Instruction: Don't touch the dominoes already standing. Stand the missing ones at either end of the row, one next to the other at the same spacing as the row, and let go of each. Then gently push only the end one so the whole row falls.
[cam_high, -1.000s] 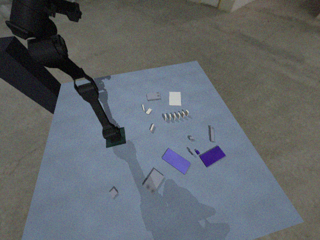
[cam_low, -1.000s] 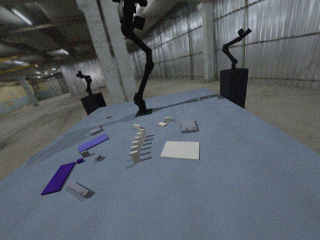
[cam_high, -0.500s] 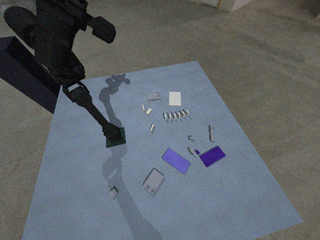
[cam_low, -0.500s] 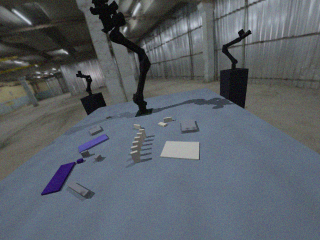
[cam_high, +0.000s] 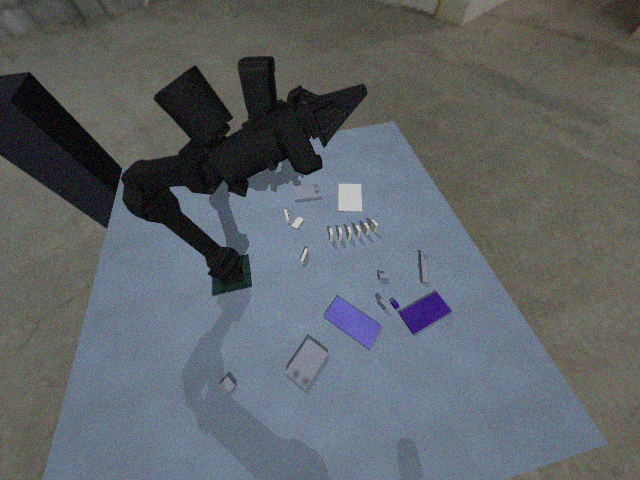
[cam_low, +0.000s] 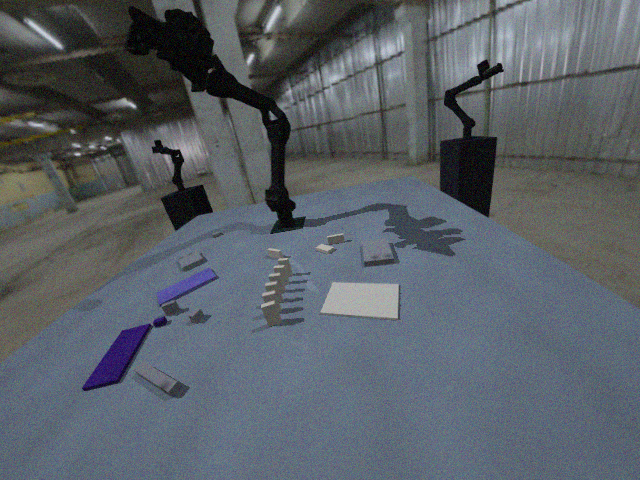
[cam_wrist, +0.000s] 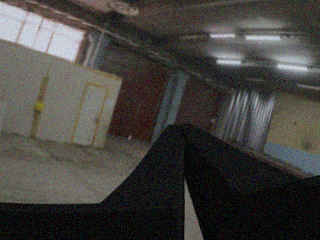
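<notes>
Six dominoes (cam_high: 357, 230) (cam_low: 273, 290) are stood in a row, between the desk's (cam_high: 465, 372) (cam_low: 413, 392) right and left edges as seen from the top; three loose dominoes (cam_high: 304, 255) (cam_low: 274, 253) are scattered between row and arm base (cam_high: 246, 281) (cam_low: 299, 223); a white panel (cam_high: 349, 197) (cam_low: 361, 299) is laid toward the upper edge; the claw (cam_high: 363, 89) (cam_low: 133, 32) (cam_wrist: 179, 135) is raised high, narrowed shut, nothing gripped.

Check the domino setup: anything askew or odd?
Nothing looks damaged. The standing row looks orderly. Odd: the gripper is shut, held high, pointing away from the tabletop.
</notes>
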